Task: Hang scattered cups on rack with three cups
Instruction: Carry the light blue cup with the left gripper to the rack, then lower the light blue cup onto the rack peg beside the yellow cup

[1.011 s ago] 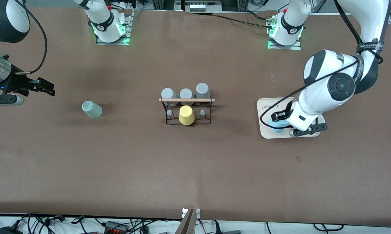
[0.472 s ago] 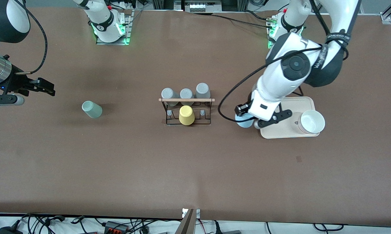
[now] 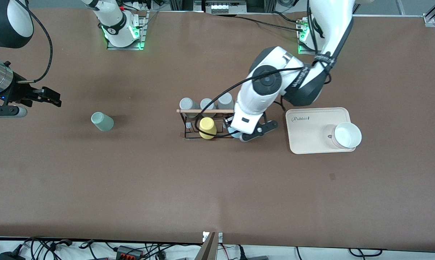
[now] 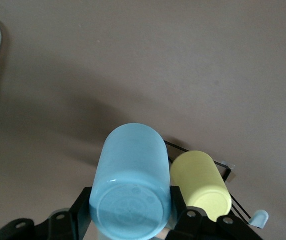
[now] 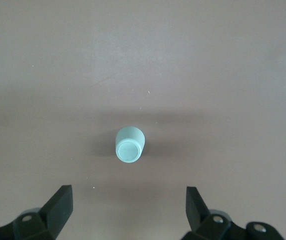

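Tray (image 3: 311,144): beige, on the table (image 3: 203,187) toward the left arm's end; carries a white bowl (image 3: 347,135).
Yellow cup (image 3: 207,128): inverted on the rack's front row.
Left gripper (image 3: 235,133): over the rack's end nearest the tray; jaws clamped on the light blue cup (image 4: 132,175).
Mint green cup (image 3: 102,121): standing upside down, well apart from the rack.
Rack (image 3: 206,112): black wire, wooden rod on top; three grey cups (image 3: 206,104) on its rear pegs.
Right gripper (image 3: 40,95): waits toward the right arm's end, jaws wide, holding nothing.
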Action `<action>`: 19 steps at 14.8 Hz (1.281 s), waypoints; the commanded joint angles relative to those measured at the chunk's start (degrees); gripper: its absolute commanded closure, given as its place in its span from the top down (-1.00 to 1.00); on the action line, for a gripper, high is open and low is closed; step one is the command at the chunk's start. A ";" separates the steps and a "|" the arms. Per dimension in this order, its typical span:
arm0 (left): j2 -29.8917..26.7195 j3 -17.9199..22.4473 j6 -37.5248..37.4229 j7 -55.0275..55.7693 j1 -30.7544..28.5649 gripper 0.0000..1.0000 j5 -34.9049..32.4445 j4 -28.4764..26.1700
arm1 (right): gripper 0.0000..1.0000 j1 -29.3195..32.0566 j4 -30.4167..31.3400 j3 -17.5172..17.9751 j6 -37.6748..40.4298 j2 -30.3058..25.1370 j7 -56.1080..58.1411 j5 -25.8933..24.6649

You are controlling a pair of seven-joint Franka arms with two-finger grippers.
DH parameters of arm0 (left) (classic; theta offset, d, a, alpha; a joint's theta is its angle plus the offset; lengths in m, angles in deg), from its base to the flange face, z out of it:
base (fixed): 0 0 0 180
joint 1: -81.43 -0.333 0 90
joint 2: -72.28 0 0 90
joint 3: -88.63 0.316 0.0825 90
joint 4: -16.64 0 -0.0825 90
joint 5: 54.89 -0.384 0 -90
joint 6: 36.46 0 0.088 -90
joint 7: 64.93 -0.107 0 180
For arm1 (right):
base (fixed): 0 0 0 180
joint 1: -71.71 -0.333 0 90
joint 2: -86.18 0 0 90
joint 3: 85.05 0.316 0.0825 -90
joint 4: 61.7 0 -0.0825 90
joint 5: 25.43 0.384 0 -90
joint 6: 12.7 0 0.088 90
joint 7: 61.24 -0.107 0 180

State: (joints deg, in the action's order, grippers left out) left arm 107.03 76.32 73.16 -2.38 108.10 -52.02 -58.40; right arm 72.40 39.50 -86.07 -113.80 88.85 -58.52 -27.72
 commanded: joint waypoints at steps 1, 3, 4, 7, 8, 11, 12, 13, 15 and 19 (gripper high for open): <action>1.90 0.62 -1.86 1.87 2.15 -0.17 0.11 4.11 | 1.00 0.37 0.31 0.32 -0.50 -0.21 -0.87 -0.79; 2.78 0.80 -1.77 3.01 3.38 -0.17 0.11 4.11 | 1.00 0.37 0.31 0.32 -0.50 -0.21 -0.87 -0.79; 3.04 0.80 -1.77 3.10 3.91 -0.17 0.11 4.11 | 1.00 0.45 0.31 0.32 -0.50 -0.21 -0.87 -0.79; 4.36 1.06 -1.60 3.10 4.53 -0.17 0.03 3.76 | 1.00 0.45 0.40 0.32 -0.50 -0.21 -0.87 -0.70; 5.15 1.06 -1.42 3.10 4.62 -0.17 -0.06 3.85 | 1.00 0.45 0.40 0.32 -0.50 -0.21 -0.87 -0.70; 6.47 0.89 -1.33 3.02 4.62 -0.17 -1.91 3.67 | 1.00 0.45 0.40 0.23 -0.50 0.05 -0.87 -0.79; 6.91 0.98 -1.16 3.02 4.62 -0.17 -1.82 3.67 | 1.00 0.45 0.40 0.23 -0.50 0.05 -0.87 -0.79; 7.52 0.98 -1.16 3.02 4.62 -0.17 -1.82 3.67 | 1.00 0.54 0.40 0.23 -0.50 0.22 -0.87 -0.79; 8.05 0.89 -1.07 3.02 4.62 -0.17 -1.82 3.67 | 1.00 0.54 0.40 0.23 -0.50 0.49 -0.87 -0.79; 8.93 0.89 0.77 3.19 4.62 -0.13 -1.64 3.50 | 1.00 0.45 -0.13 0.32 0.20 1.10 -0.78 -0.70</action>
State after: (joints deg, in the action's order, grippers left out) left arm 114.39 76.93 73.75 0.11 112.10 -52.76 -56.52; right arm 72.54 39.56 -86.11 -113.80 89.78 -58.64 -27.72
